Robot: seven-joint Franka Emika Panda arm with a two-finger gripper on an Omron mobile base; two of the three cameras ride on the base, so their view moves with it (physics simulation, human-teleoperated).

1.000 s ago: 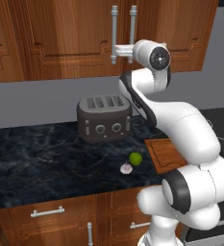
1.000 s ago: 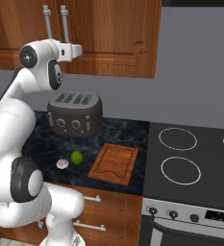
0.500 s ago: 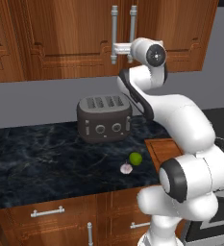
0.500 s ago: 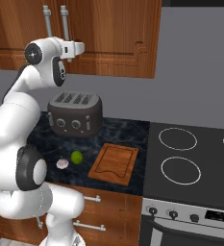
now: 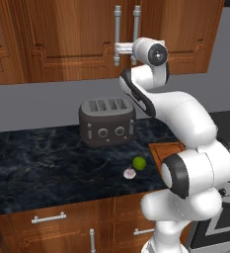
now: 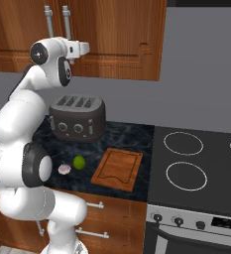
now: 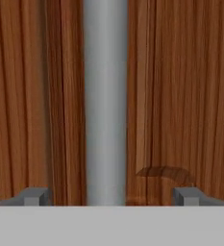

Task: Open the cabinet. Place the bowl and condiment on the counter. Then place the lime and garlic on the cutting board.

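Observation:
The cabinet (image 5: pixel 77 44) is shut, its two long silver handles (image 5: pixel 117 29) side by side. My gripper (image 5: pixel 118 49) reaches forward to the lower part of the right handle. In the hand view the handle (image 7: pixel 105 101) runs straight up between my open gripper (image 7: pixel 111 196) tips, untouched on either side. On the counter (image 5: pixel 47 168) lie the lime (image 5: pixel 139 163) and the garlic (image 5: pixel 130 173), close together. The cutting board (image 6: pixel 118 168) lies right of the lime (image 6: pixel 79 162) and garlic (image 6: pixel 64 169). The bowl and condiment are hidden.
A dark toaster (image 5: pixel 107 121) stands on the counter under the cabinet, below my hand. The black stovetop (image 6: pixel 201 163) lies right of the cutting board. Lower drawers with short handles (image 5: pixel 48 217) run under the counter.
The arm has shifted its pose slightly, bringing the hand closer to the right handle. The jaws have stayed open. Lime, garlic and board have not moved.

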